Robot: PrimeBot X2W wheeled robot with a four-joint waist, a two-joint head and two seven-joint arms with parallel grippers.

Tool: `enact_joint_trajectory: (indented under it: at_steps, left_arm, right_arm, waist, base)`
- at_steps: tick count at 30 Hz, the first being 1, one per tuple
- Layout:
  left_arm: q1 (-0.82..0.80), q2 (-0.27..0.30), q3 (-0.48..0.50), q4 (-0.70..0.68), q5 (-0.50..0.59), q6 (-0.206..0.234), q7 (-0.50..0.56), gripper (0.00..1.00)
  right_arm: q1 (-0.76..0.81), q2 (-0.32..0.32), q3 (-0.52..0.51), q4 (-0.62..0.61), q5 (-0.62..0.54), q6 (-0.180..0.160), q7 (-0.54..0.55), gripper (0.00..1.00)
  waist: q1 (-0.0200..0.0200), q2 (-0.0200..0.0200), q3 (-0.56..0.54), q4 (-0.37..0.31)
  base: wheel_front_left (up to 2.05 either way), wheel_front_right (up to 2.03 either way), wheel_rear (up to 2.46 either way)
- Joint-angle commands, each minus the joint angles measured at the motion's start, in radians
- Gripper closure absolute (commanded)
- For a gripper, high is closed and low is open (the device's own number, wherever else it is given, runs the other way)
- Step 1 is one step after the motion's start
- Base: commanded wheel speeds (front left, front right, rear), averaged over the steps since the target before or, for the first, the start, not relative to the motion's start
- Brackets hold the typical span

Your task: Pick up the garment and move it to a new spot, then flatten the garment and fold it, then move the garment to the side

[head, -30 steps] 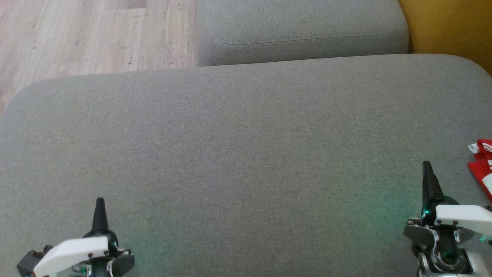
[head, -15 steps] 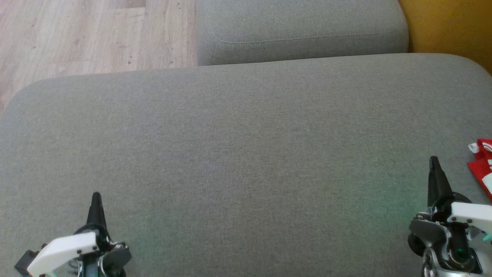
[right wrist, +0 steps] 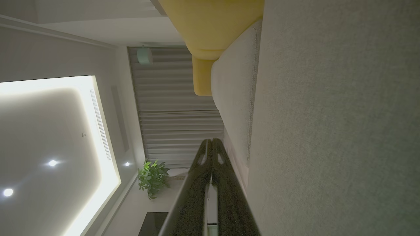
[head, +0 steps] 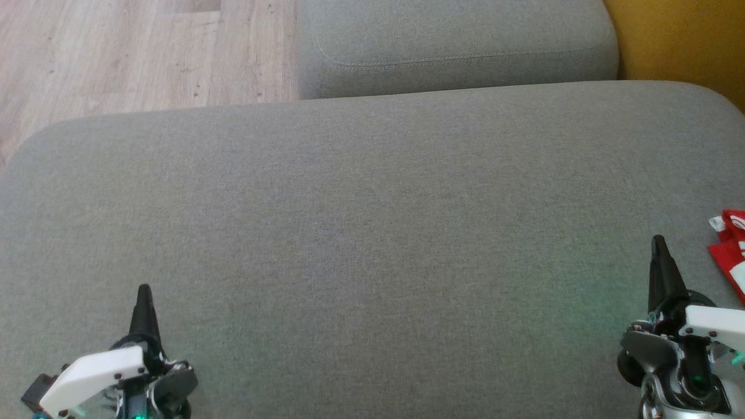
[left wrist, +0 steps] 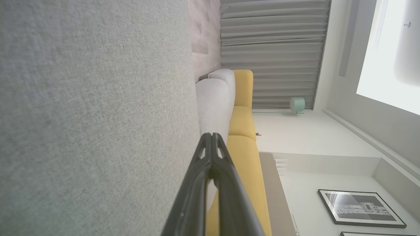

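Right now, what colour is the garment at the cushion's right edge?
The garment is red with white markings, best seen in the head view.

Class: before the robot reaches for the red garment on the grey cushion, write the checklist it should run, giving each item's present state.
1. Nothing in the left gripper: ok, shut, empty.
2. Nothing in the right gripper: ok, shut, empty.
3. Jaws open for a grasp: not ok.
4. Whole garment in head view: not ok, cut by the right edge.
5. It rests on the grey cushion: ok.
6. Flat or bunched: cannot tell.
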Motion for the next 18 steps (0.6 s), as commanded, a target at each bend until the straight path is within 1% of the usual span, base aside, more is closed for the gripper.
enact_joint_trajectory:
  at_steps: [1,18]
  left_arm:
    - [-0.047,0.005,0.040,-0.037,-0.005,-0.007,0.007,1.00]
    - [-0.047,0.005,0.040,-0.037,-0.005,-0.007,0.007,1.00]
  right_arm:
    - [-0.025,-0.004,0.020,-0.041,0.007,-0.001,0.006,1.00]
    - [-0.025,-0.004,0.020,-0.041,0.007,-0.001,0.006,1.00]
  waist:
    - [0.0000,0.0000,0.000,0.000]
    - [0.0000,0.0000,0.000,0.000]
  base:
    - [0.00,0.00,0.00]
    - [0.00,0.00,0.00]
